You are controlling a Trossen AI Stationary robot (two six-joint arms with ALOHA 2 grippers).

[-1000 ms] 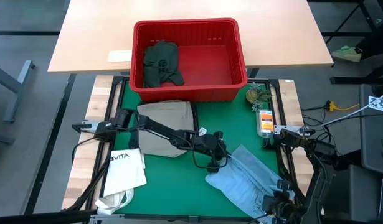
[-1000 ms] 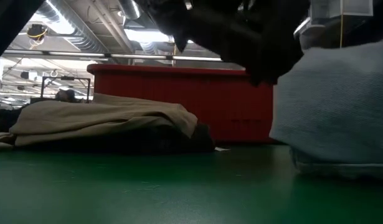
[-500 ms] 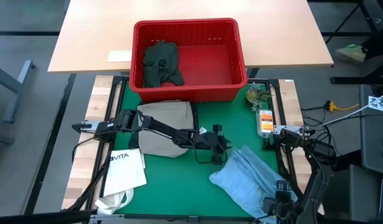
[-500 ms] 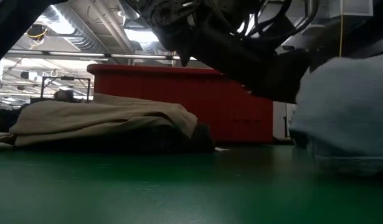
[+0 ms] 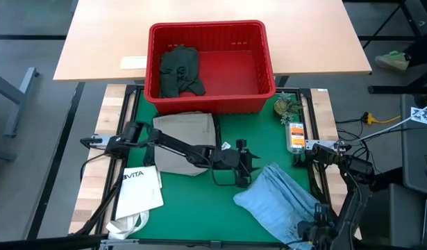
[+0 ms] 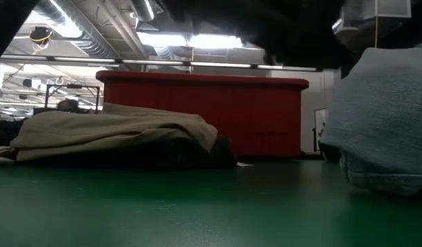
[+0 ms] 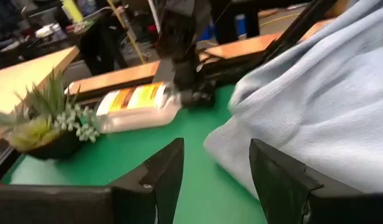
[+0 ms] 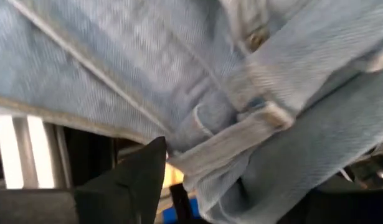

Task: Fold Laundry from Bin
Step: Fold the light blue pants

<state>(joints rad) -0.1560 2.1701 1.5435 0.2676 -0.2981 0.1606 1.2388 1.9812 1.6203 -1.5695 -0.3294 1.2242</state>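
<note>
Table: green mat, lower centre of the high view. Bin, upper centre, holds only one dark green piece, so mostly unloaded. Light blue jeans lie bunched at lower right, apparently mid-fold, not yet a tidy stack. Khaki trousers sit folded just below the bin, looks done. VITA tote at lower left. Left gripper mid-frame just beside the jeans' edge, fingers spread, nothing between them. Right gripper at the bottom right corner over the waistband; can't tell its state. Left to do: finish jeans, then the green piece.
</note>
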